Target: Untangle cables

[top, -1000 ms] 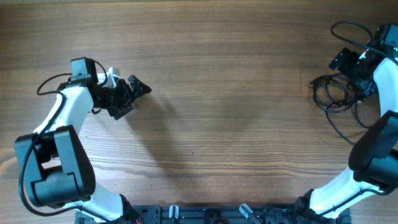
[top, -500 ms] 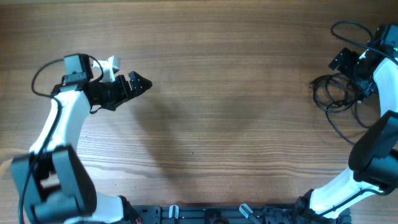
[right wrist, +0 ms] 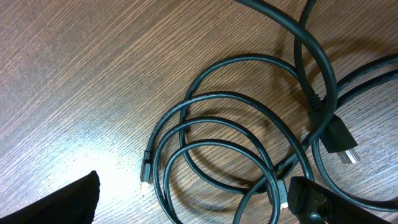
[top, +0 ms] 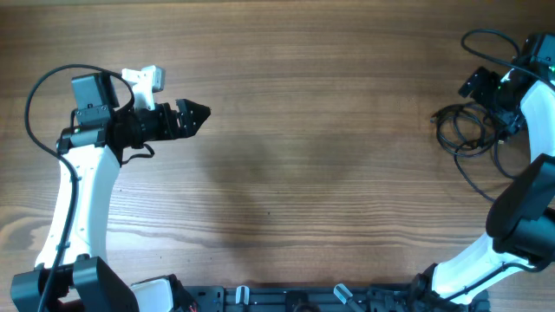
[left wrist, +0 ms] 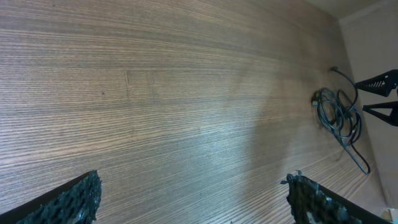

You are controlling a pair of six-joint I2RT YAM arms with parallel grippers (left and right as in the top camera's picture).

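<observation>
Robot lab: two arms (top: 82, 186) at a wooden table (top: 329, 173).

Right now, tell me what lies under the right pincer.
Under the open right pincer lie the cables, looped and overlapping on the wooden table, with more than one black plug showing. Where strands run beneath its fingers or out of frame, they cannot be followed.

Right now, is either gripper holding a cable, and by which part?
Nothing is held. The left gripper is open over the table; the right gripper hangs open above the cables.
</observation>
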